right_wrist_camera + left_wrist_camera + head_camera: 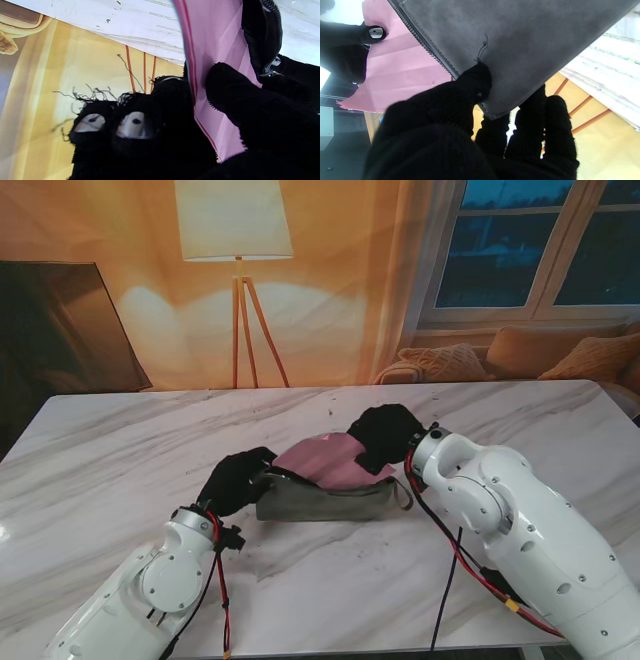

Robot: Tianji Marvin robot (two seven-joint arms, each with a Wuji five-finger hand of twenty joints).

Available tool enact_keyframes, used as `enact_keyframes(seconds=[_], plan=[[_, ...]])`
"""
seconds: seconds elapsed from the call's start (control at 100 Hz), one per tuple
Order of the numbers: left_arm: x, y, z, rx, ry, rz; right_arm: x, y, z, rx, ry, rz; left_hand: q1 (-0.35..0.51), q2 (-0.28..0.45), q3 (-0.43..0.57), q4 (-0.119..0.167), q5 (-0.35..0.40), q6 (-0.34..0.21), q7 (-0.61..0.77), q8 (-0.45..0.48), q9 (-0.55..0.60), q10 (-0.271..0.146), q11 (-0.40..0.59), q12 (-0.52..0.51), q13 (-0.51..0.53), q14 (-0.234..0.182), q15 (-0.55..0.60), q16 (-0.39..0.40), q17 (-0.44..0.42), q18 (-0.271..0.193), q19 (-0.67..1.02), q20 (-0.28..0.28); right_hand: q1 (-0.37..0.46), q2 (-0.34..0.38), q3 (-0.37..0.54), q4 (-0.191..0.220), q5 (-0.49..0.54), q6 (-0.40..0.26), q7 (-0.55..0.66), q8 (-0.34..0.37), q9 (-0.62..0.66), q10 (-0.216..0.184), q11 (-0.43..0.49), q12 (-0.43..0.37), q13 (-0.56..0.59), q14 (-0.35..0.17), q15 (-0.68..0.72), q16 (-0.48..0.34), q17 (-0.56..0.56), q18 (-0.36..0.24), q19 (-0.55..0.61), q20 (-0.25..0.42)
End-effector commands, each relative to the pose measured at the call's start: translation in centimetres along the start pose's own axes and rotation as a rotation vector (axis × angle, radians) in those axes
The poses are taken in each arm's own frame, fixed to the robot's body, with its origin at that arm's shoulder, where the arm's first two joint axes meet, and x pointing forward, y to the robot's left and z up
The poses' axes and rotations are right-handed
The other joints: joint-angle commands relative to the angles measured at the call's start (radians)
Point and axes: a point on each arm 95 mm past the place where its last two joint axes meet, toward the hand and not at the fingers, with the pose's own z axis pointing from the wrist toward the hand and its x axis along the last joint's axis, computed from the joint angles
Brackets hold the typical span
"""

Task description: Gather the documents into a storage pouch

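Our left hand [238, 480] grips grey pouch [325, 502] at its left end, thumb [470, 85] on outer face, fingers [545, 117] behind. Pouch stands on edge mid-table [150, 450], zip [425, 42] open. Our right hand [385, 437] pinches pink paper [325, 462], thumb [232, 90] against fingers [172, 100]. Paper pokes out of pouch mouth, lower part inside. Floor lamp [235, 240] beyond table.

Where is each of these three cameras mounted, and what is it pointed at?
Stand camera: above the shoulders, looking down at the marble table; both white arms show.
Left wrist camera: looks along the left hand, which grips the grey pouch.
Right wrist camera: looks along the right hand, which pinches the pink document.
Shared: all three show the pink document.
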Motion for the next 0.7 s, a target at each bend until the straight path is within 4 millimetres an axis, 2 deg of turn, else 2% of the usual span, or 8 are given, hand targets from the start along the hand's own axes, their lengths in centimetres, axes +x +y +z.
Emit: enact_keyframes(seconds=[0.0,0.14,0.35,0.4,0.69], plan=[[0.15,0.15,0.08,-0.004,-0.001,-0.009,-0.15,-0.25,0.16,0.013,-0.007,0.0,0.027,-0.002,-0.007,0.005,0.008,0.002,0.012,-0.012,-0.025,-0.036,-0.016,-0.004,0.0,0.027,-0.017,-0.001,-0.007,-0.033,0.017,0.007,-0.011,-0.009,0.064,0.01,0.026,-0.006,0.026,-0.014,0.05,0.087,0.041,0.014,0.039,-0.107,0.031,-0.012,0.006,-0.01,0.1,-0.002],[0.13,-0.04,0.01,0.0,-0.003,-0.011,-0.03,-0.27,0.45,0.001,0.007,-0.003,0.018,-0.007,0.0,0.005,-0.017,0.021,-0.018,-0.024,-0.041,-0.031,-0.024,0.007,-0.012,0.023,-0.017,-0.002,-0.012,-0.035,0.012,0.004,-0.015,-0.008,0.058,0.012,0.024,-0.016,0.024,-0.019,0.046,0.082,0.035,0.011,0.033,-0.107,0.021,-0.017,0.001,-0.014,0.091,-0.007],[0.05,-0.42,0.1,0.007,-0.006,-0.011,0.25,0.24,0.67,0.031,0.034,-0.038,-0.027,-0.014,0.009,-0.001,-0.06,0.052,-0.146,-0.047,-0.077,-0.027,-0.048,0.023,-0.04,0.014,-0.006,-0.018,-0.023,-0.039,0.01,0.008,-0.019,-0.021,0.071,0.017,0.032,-0.008,0.028,-0.029,0.063,0.082,0.056,0.016,0.048,-0.117,0.037,-0.013,0.016,-0.019,0.1,-0.009],[0.08,-0.46,0.11,0.008,-0.005,-0.013,0.28,0.33,0.72,0.04,0.035,-0.04,-0.057,-0.013,0.031,-0.009,-0.066,0.059,-0.193,-0.032,-0.109,-0.024,-0.022,0.001,-0.047,0.018,-0.002,-0.02,-0.025,-0.041,0.008,0.012,-0.018,-0.023,0.073,0.016,0.033,-0.004,0.029,-0.031,0.064,0.083,0.058,0.016,0.05,-0.116,0.039,-0.013,0.016,-0.018,0.102,-0.009],[-0.08,-0.64,-0.26,0.011,-0.017,-0.009,0.3,0.22,1.02,0.09,0.045,-0.054,-0.114,0.034,0.077,0.021,-0.119,0.076,-0.257,-0.029,-0.26,-0.013,0.051,-0.081,-0.044,0.003,0.044,0.006,-0.021,-0.043,0.023,0.029,-0.022,-0.022,0.074,0.015,0.034,-0.007,0.03,-0.037,0.066,0.08,0.062,0.017,0.05,-0.116,0.044,-0.013,0.015,-0.017,0.106,-0.01]])
